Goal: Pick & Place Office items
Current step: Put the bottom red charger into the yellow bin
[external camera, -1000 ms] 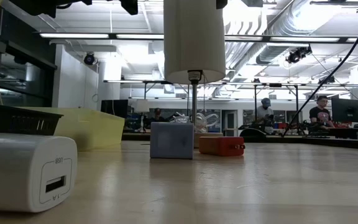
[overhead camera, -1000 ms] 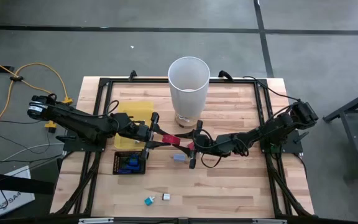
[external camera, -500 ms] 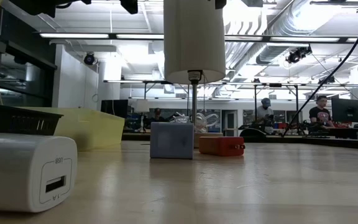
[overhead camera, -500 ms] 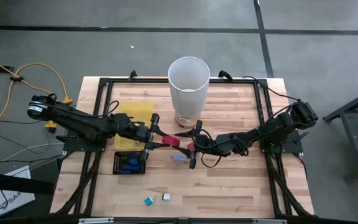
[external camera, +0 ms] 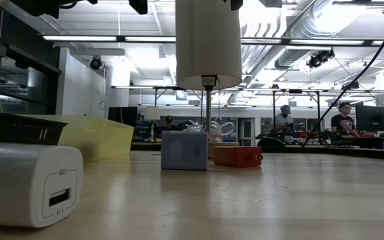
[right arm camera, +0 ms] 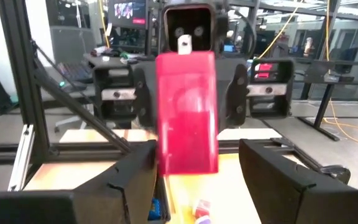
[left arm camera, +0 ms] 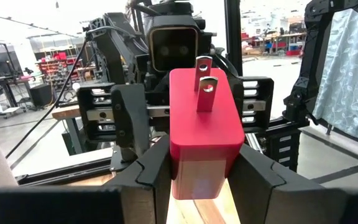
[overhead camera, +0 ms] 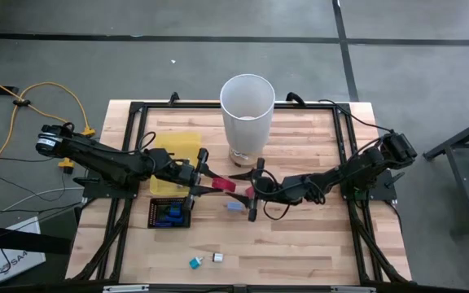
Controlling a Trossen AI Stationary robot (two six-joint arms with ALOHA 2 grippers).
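Note:
A red plug charger (overhead camera: pixel 222 185) hangs in the air over the table's middle, between my two grippers. My left gripper (left arm camera: pixel 201 168) is shut on its left end. My right gripper (right arm camera: pixel 199 155) faces it from the right and is open. Its fingers stand on either side of the charger's right end (right arm camera: pixel 185 43), with a clear gap on one side. Small office items lie on the wood: a light blue piece (overhead camera: pixel 234 206), a teal one (overhead camera: pixel 195 262) and a white one (overhead camera: pixel 216 258). My left gripper pinches the red charger's two side faces (left arm camera: pixel 180 177) between its two fingers, at the charger's left end. The fingers come in level from the table's left. The charger is lifted clear of the table and its prongs point up.
A tall white bin (overhead camera: pixel 247 110) stands at the far middle. A yellow tray (overhead camera: pixel 177 149) and a black mesh tray (overhead camera: pixel 169 213) holding blue pieces sit on the left. In the low view a white charger (external camera: pixel 29 183), a bluish block (external camera: pixel 184 150) and an orange-red piece (external camera: pixel 237 156) lie on the table.

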